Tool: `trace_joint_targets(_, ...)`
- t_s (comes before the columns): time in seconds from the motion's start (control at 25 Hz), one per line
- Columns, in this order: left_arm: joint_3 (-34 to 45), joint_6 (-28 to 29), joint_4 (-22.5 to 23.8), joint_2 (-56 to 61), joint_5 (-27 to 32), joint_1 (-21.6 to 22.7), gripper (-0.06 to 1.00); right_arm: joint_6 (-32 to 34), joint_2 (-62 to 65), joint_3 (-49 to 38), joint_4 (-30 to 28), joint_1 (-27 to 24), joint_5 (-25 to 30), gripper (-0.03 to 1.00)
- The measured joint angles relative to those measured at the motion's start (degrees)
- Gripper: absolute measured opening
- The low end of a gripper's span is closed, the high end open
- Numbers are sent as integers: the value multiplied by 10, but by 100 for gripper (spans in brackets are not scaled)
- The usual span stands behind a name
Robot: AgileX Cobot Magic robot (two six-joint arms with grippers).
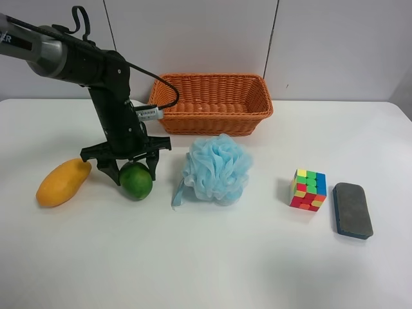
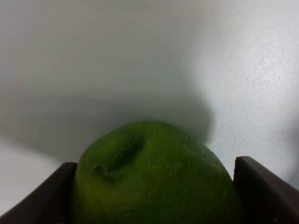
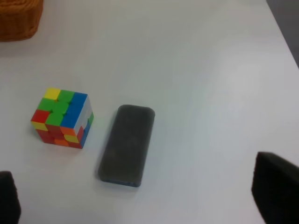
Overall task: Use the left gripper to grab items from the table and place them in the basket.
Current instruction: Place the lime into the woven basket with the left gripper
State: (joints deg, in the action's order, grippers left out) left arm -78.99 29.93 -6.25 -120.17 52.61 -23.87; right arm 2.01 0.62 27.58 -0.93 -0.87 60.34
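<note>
My left gripper (image 1: 132, 168), a black claw on the black arm at the exterior high view's left, stands over the round green fruit (image 1: 136, 181) on the white table (image 1: 212, 257). Its fingers (image 2: 264, 191) press both sides of the fruit (image 2: 154, 177), which still rests on the table. The yellow-orange mango (image 1: 62, 182) lies just beside it. The pale blue pouf (image 1: 215, 168) lies mid-table, with the puzzle cube (image 1: 308, 190) and the dark eraser block (image 1: 352, 210) beyond it. The wicker basket (image 1: 212, 103) stands at the back. My right gripper (image 3: 140, 196) is open above the table near the eraser (image 3: 127, 144) and cube (image 3: 61, 118).
A black cable loops from the left arm towards the basket's rim (image 1: 168, 90). A corner of the basket (image 3: 18, 18) shows in the right wrist view. A pale wall stands behind the table.
</note>
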Motion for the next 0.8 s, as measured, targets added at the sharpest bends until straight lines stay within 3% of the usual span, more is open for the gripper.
trace_joint_targets(0.56, -3, 0, 9, 160, 14, 0, 63, 0, 0, 0, 0, 0, 0, 99)
trace_joint_targets(0.8, -82, -9, 9, 167, 36, 0, 63, 0, 0, 0, 0, 0, 0, 99)
